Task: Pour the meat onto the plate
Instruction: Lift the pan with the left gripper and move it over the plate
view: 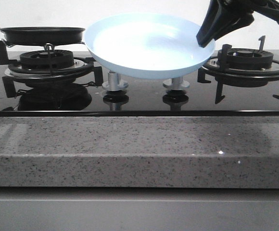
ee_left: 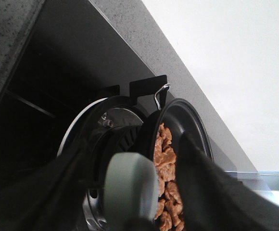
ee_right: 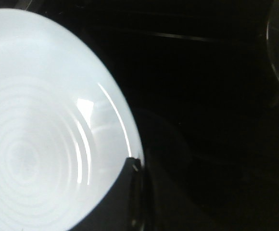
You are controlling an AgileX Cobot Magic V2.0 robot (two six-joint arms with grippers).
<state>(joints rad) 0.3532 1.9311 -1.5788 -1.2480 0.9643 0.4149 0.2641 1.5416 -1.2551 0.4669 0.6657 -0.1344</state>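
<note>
The pale blue plate hangs tilted above the middle of the stove, its inside bare. My right gripper is shut on its right rim; in the right wrist view a dark finger lies over the edge of the plate. The black frying pan sits level over the left burner. Its wall hides the meat in the front view. In the left wrist view the orange-brown meat lies in the pan. My left gripper is shut on the grey-green pan handle.
Left burner grate stands under the pan, right burner grate under my right arm. Two silver knobs stand below the plate on the black glass hob. A speckled granite counter edge runs along the front.
</note>
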